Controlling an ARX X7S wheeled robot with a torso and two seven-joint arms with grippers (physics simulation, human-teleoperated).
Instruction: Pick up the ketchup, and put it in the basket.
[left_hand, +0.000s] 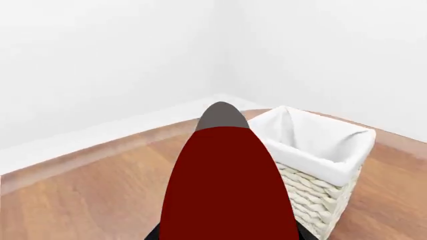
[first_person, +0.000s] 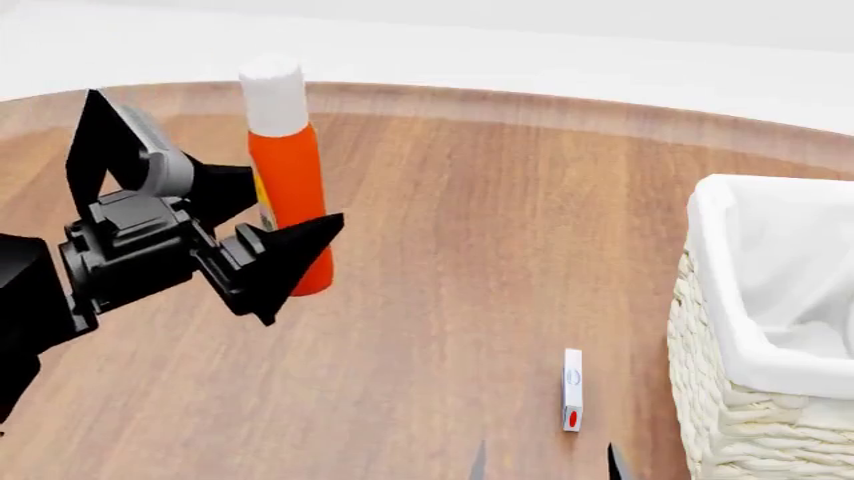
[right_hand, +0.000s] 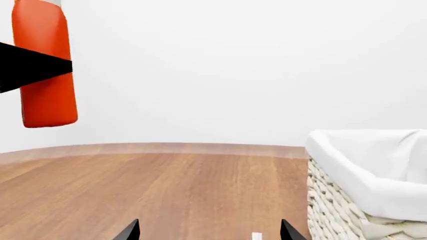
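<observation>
The left end effector (first_person: 274, 225) is closed on the ketchup (first_person: 288, 185), up off the surface. The basket (first_person: 747, 300), at 3 o'clock, waits empty. The right end effector (first_person: 545, 462) is open.

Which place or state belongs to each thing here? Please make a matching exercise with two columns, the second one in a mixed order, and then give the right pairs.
Column one:
1. ketchup
2. basket
3. left pincer
4. small white box

Column two:
A. lying on the wooden surface, near the basket
B. held upright, lifted clear of the surface
C. shut around the orange-red bottle
D. standing at the robot's right, lined with white cloth

Pairs: 1-B, 2-D, 3-C, 4-A
</observation>
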